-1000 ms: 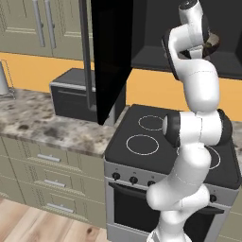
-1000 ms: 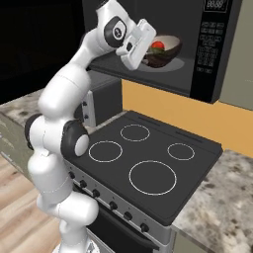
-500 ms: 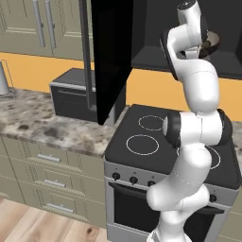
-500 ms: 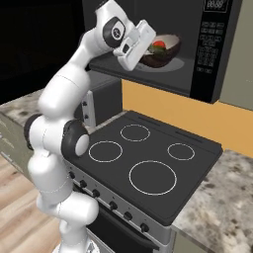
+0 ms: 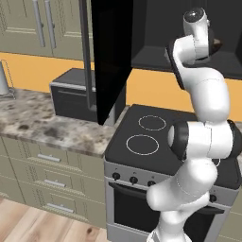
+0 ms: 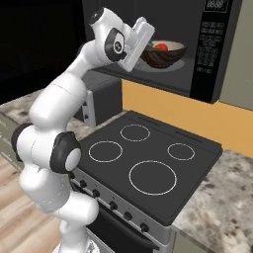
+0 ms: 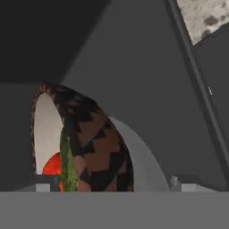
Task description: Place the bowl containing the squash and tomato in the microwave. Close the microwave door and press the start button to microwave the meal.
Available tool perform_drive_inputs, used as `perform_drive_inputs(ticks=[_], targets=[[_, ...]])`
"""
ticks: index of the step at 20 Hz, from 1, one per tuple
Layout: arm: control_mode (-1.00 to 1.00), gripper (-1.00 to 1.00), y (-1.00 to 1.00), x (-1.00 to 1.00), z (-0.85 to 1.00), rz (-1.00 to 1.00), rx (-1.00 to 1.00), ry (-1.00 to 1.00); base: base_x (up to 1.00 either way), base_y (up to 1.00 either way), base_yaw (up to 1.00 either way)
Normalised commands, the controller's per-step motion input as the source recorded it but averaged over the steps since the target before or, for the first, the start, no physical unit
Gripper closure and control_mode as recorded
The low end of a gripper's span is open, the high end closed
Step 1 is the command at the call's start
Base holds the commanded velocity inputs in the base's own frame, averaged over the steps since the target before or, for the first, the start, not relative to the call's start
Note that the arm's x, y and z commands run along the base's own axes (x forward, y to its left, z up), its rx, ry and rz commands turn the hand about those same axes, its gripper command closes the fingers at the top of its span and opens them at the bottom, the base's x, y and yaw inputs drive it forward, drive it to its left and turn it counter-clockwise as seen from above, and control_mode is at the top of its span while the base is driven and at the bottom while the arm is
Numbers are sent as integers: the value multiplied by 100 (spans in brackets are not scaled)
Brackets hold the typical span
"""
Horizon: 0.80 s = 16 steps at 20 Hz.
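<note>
The bowl (image 6: 167, 54), dark brown outside and pale inside, rests on the floor of the black microwave (image 6: 170, 22). In it lie the red tomato (image 6: 160, 47) and the green squash (image 7: 68, 167). My gripper (image 6: 146, 49) reaches into the microwave's mouth at the bowl's near rim. In the hand view the bowl (image 7: 98, 147) stands edge-on between my fingertips (image 7: 45, 184), which sit wide apart on either side of its wall; the gripper (image 7: 114, 185) is open. The tomato (image 7: 53, 165) peeks out beside the squash. The microwave door (image 5: 111, 56) hangs wide open to the left, its grey bar handle (image 5: 85, 52) facing out.
A black cooktop (image 6: 148, 158) with several burner rings lies below the microwave, oven knobs along its front. A grey-topped oven box (image 5: 71, 94) sits on the speckled stone counter (image 5: 42, 125) left of the stove. The microwave's control panel (image 6: 210, 44) is on its right side.
The jaws have spread wide apart and let go of the bowl's rim. The bowl has settled level on the microwave floor, and the arm has drawn back and down.
</note>
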Motion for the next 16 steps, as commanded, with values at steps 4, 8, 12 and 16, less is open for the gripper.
perform_drive_inputs(ticks=[4,8,12,16], targets=[[-100,-100,33,-84,-2,0,-14,-44,0,0,0],[-100,-100,42,-100,46,0,-16,-22,0,0,0],[-100,-100,74,-100,7,3,-32,-4,0,0,0],[-100,-100,89,-100,0,0,-34,0,0,0,0]])
